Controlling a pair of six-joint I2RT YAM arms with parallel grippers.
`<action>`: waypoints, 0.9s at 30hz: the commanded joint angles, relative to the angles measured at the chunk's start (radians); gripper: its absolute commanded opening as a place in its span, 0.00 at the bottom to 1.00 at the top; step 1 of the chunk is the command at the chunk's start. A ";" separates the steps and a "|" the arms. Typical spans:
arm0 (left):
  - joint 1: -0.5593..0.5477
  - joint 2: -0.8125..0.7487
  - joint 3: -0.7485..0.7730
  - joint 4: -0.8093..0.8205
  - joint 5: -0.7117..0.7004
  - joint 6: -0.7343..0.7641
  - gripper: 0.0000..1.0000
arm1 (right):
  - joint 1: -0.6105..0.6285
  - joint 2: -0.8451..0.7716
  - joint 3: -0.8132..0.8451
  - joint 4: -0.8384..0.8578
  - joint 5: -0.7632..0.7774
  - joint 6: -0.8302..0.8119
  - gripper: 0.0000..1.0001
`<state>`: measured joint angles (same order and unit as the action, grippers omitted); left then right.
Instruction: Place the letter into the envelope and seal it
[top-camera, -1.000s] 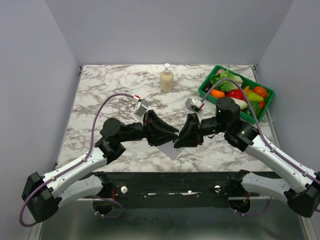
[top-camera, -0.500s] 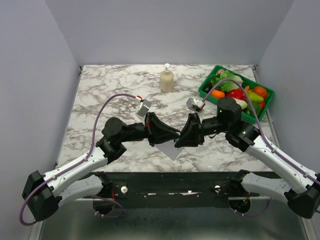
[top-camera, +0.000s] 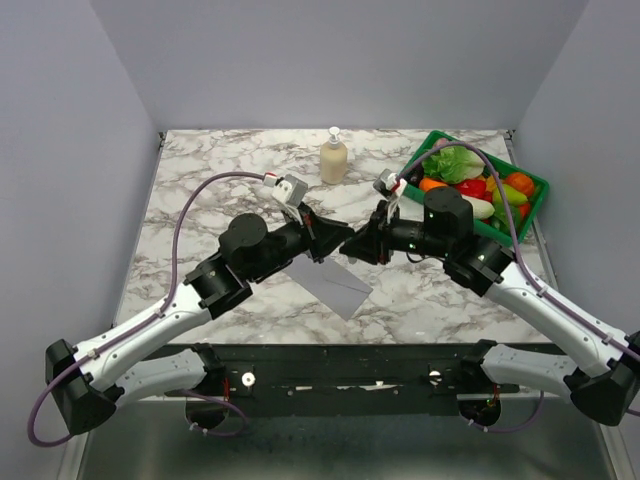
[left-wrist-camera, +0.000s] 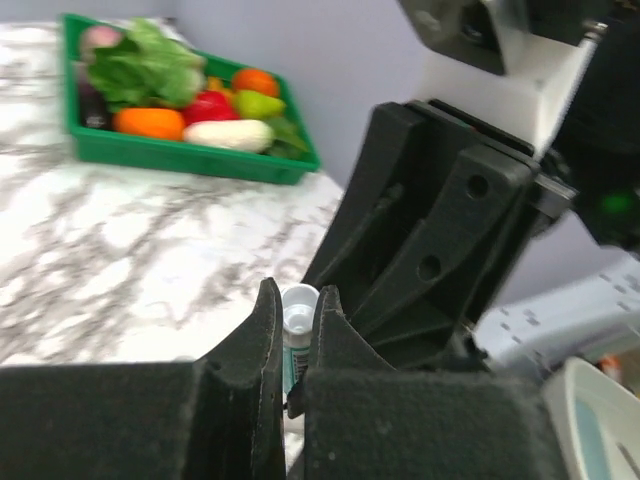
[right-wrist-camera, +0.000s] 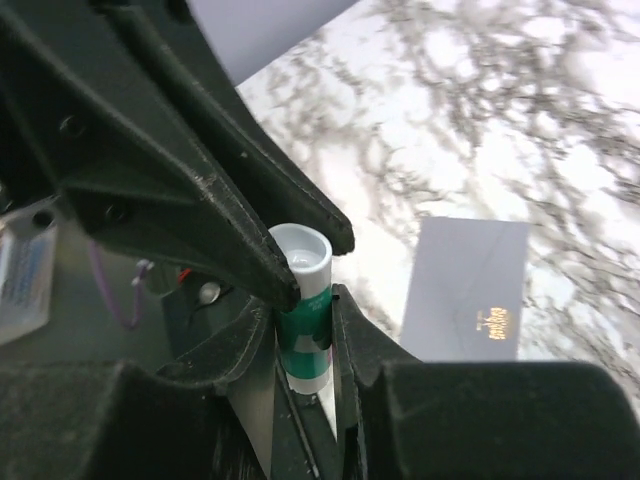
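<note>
From above, the envelope (top-camera: 330, 285) lies by the table's (top-camera: 200, 190) front edge, long side slanting, in front of both claws and nearer the left one. Left wrist: the left claw (left-wrist-camera: 297, 297) pinches the top of a glue stick (left-wrist-camera: 297, 320). Right wrist: the right claw (right-wrist-camera: 302, 340) grips its body. No letter shows.
</note>
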<state>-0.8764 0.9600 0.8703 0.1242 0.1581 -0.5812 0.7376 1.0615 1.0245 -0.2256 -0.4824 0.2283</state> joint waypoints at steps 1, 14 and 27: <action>-0.083 0.037 0.099 -0.217 -0.380 0.047 0.00 | -0.021 0.048 0.039 0.040 0.428 0.040 0.01; -0.239 0.059 0.191 -0.097 -0.566 0.104 0.79 | -0.021 0.017 0.048 0.091 0.271 -0.035 0.01; -0.191 -0.205 -0.047 0.147 -0.068 0.169 0.74 | -0.023 -0.143 -0.001 0.057 -0.312 -0.075 0.01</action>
<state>-1.0901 0.7593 0.8688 0.1993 -0.1566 -0.4126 0.7116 0.9356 1.0199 -0.1722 -0.5686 0.1745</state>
